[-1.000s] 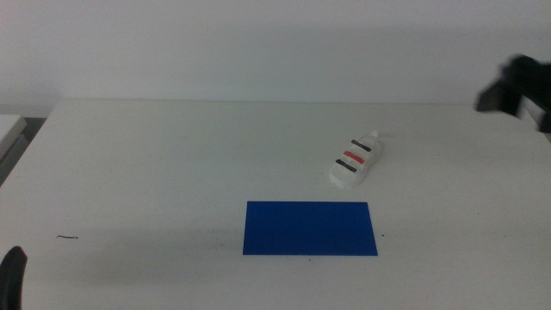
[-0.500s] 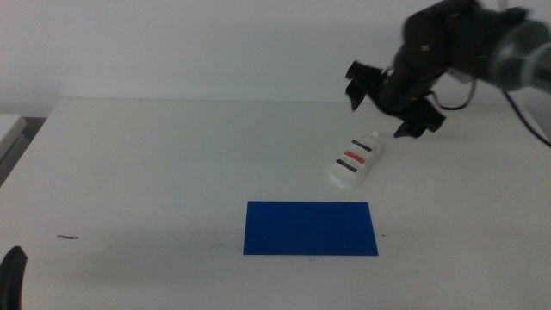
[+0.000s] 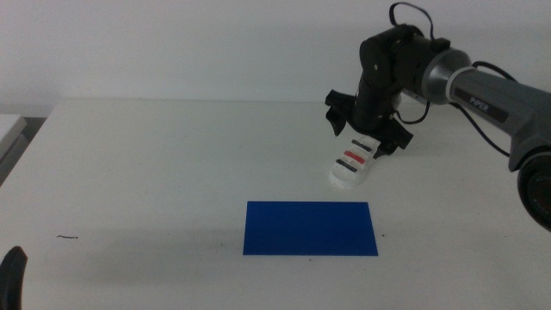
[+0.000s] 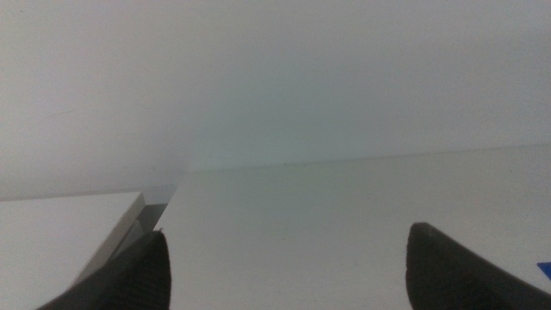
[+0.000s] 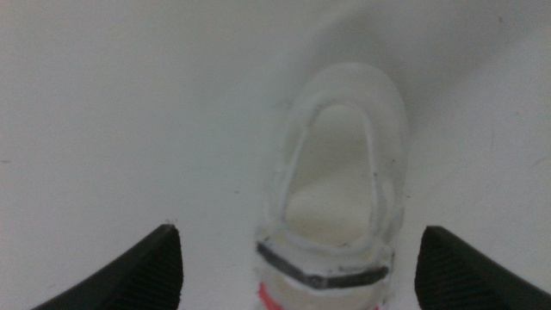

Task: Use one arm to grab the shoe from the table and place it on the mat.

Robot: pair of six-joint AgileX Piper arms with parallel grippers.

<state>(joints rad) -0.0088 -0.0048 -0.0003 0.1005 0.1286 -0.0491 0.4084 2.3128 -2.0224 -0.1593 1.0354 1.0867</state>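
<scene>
The table (image 3: 172, 164) spreads wide and white beneath me, and my right arm (image 3: 465, 82) reaches in over its far right part. The mat (image 3: 310, 228) lies flat and bare nearer the camera, nothing on it yet. The shoe (image 3: 356, 160) sits on the table just beyond the mat's far right corner, apart from it, toe angled toward the mat. My right gripper (image 3: 368, 131) hangs over the shoe's heel end with jaws spread wide, one on each side, gripping nothing; from my wrist I look straight into the shoe's open collar (image 5: 340, 185). I judge this the approach before the grasp: next I must lower and close across the shoe's sides. My left gripper (image 4: 284, 267) waits at the near left edge, jaws apart and empty. No containers are in view.
</scene>
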